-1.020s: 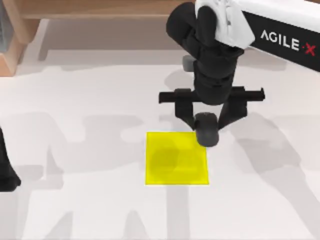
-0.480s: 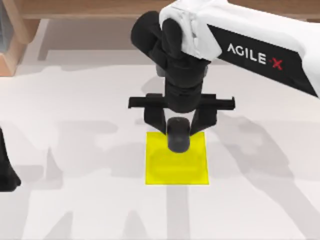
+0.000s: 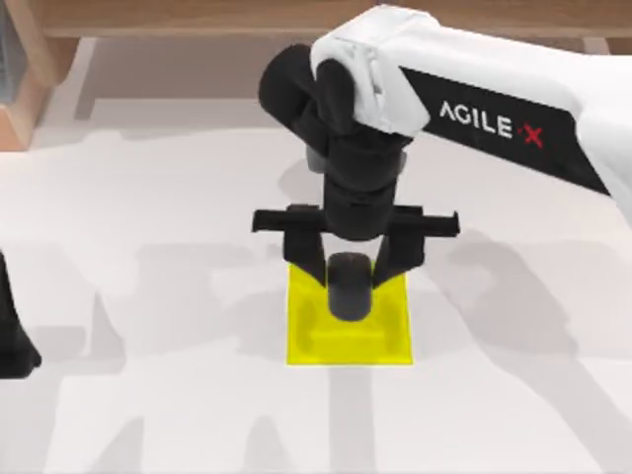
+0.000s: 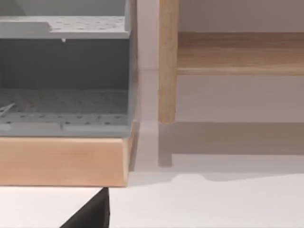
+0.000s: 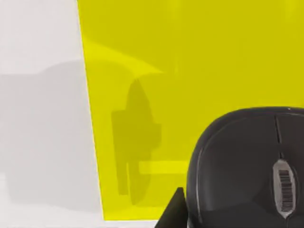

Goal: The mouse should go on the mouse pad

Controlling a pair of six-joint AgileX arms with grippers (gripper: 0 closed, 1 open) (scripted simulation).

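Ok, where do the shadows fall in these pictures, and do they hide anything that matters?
Top view: soft grey arm shadows spread across the white table; a darker patch lies on the flat yellow square mouse pad under the right gripper, the pad's edges staying readable. Right wrist view: a crisp gripper-shaped shadow crosses the pad beside the glossy black oval mouse. Left wrist view: shade under the wooden shelf.

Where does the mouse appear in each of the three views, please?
Top view: the mouse sits between the right gripper's fingers, over the far part of the mouse pad.
Left wrist view: a shelf and a wooden post.
Right wrist view: the mouse over the mouse pad.
Shared landmark: the mouse pad.
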